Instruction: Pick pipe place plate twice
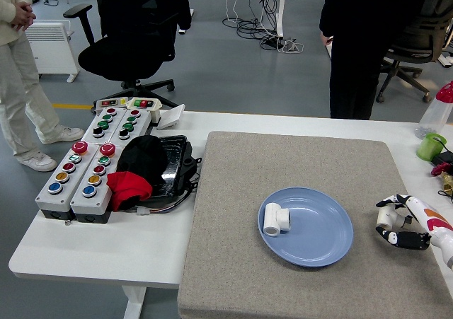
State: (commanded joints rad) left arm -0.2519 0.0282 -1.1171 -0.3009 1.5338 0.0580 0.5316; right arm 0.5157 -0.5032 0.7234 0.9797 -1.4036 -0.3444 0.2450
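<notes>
Near the table's right edge, the robot's right hand (400, 222) has its black-and-white fingers (405, 240) curled around a short white plastic pipe piece (384, 218), gripping it just above the grey felt mat (233, 262). The pipe sits inside the grasp, between thumb and fingers, a little to the right of the round light-blue plate (322, 245) and apart from its rim.

Two white pipe pieces are in view — the one in the hand, and a white T-shaped fitting (274, 218) lying on the left part of the plate. There is one plate, near the middle of the mat toward the table's near edge.

At the table's left edge stand two grey button boxes (88, 170) side by side, with a black and red cloth bundle (138, 170) beside them. At the far right corner sits one green cup (430, 147). A person in black (361, 36) stands beyond the table's far edge.
</notes>
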